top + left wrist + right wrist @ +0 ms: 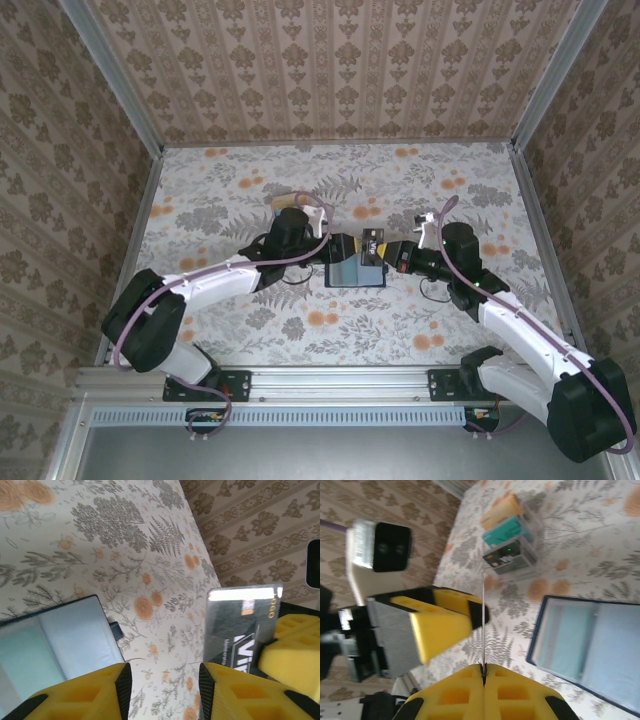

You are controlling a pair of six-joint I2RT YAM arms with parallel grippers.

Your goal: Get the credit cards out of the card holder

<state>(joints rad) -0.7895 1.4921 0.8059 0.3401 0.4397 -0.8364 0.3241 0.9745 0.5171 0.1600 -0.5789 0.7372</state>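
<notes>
The card holder (357,273) lies open on the table, a dark navy wallet with blue-grey inner pockets (50,640) (592,645). High above the table, my right gripper (392,256) (483,667) is shut on a dark credit card (375,243), which appears edge-on in the right wrist view (483,620). In the left wrist view that card (240,630) hangs beside my right-hand finger. My left gripper (335,243) (165,672) is open, with bare tablecloth between its jaws. One of its fingers (440,625) is close against the card's side.
A clear slotted rack (512,540) with tan, teal and dark cards stands at the back left of the table (287,204). Patterned walls close in the table on three sides. Floral cloth lies bare at the front and right.
</notes>
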